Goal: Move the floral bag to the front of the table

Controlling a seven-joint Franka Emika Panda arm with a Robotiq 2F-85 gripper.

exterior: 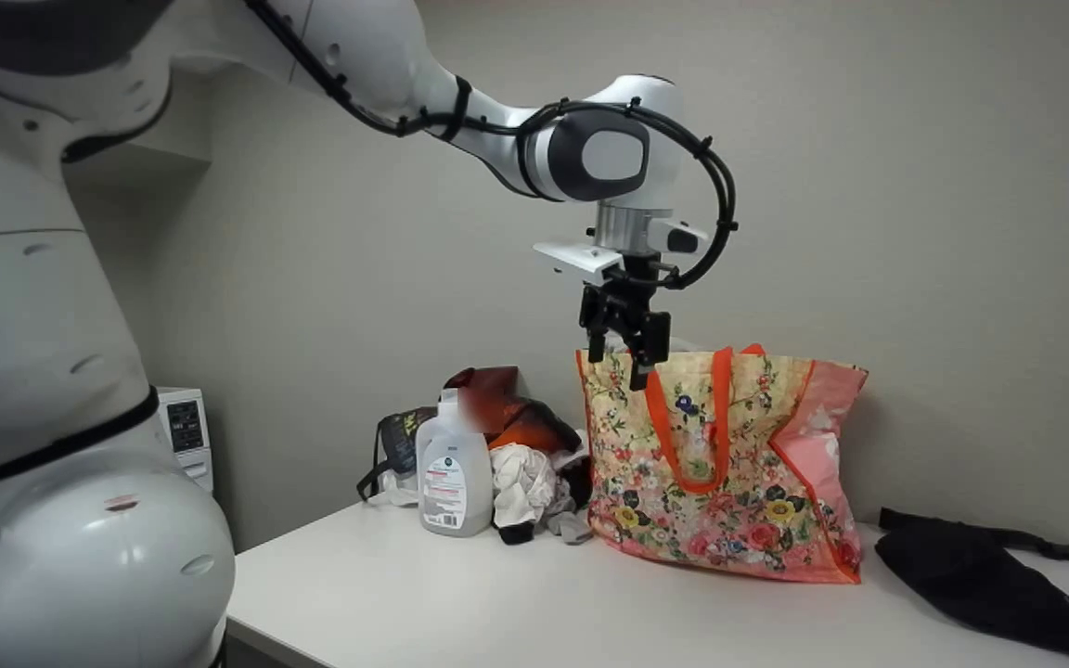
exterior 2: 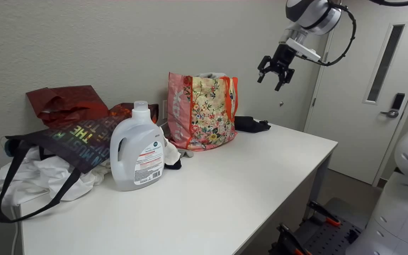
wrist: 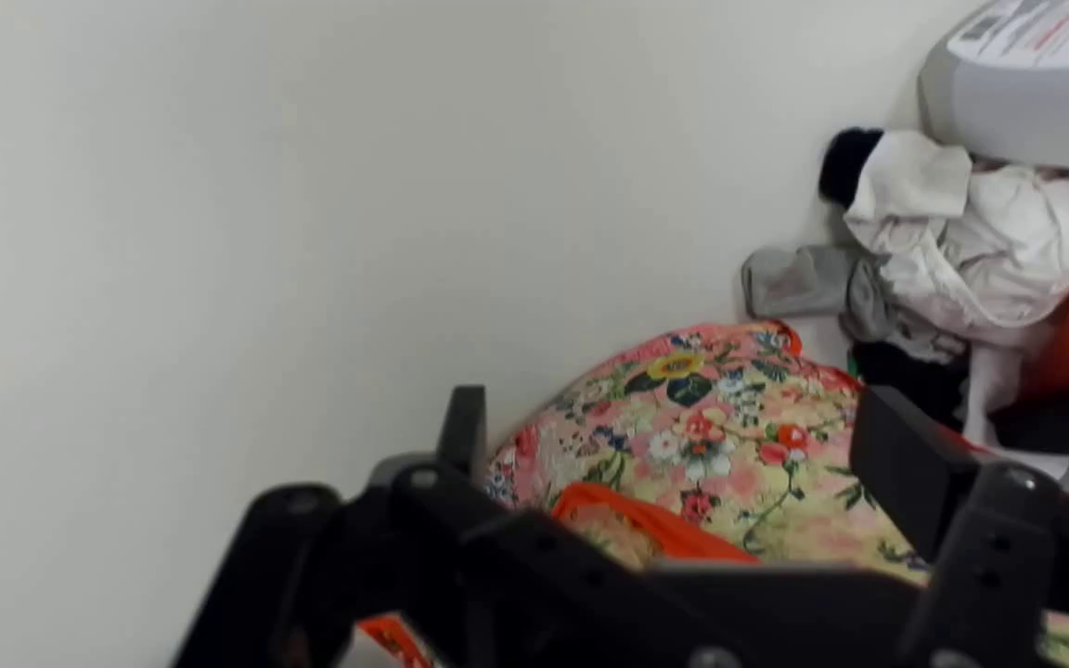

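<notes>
Spread claw [exterior 2: 269,83], nothing held
The floral bag [exterior: 753,464] stands on the table [exterior 2: 225,191] by the wall [exterior: 961,232]; closing too high could miss its drooping orange handle [exterior: 722,417] (one-sided pulling could topple it).

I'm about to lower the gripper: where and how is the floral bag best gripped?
Probably by the front orange strap handle, coming from above, on the side away from the wall. The handle is narrow and droops in a loop across the upright floral bag, so the open gripper could straddle it; the bag's back is near the wall, where access looks tighter.
</notes>
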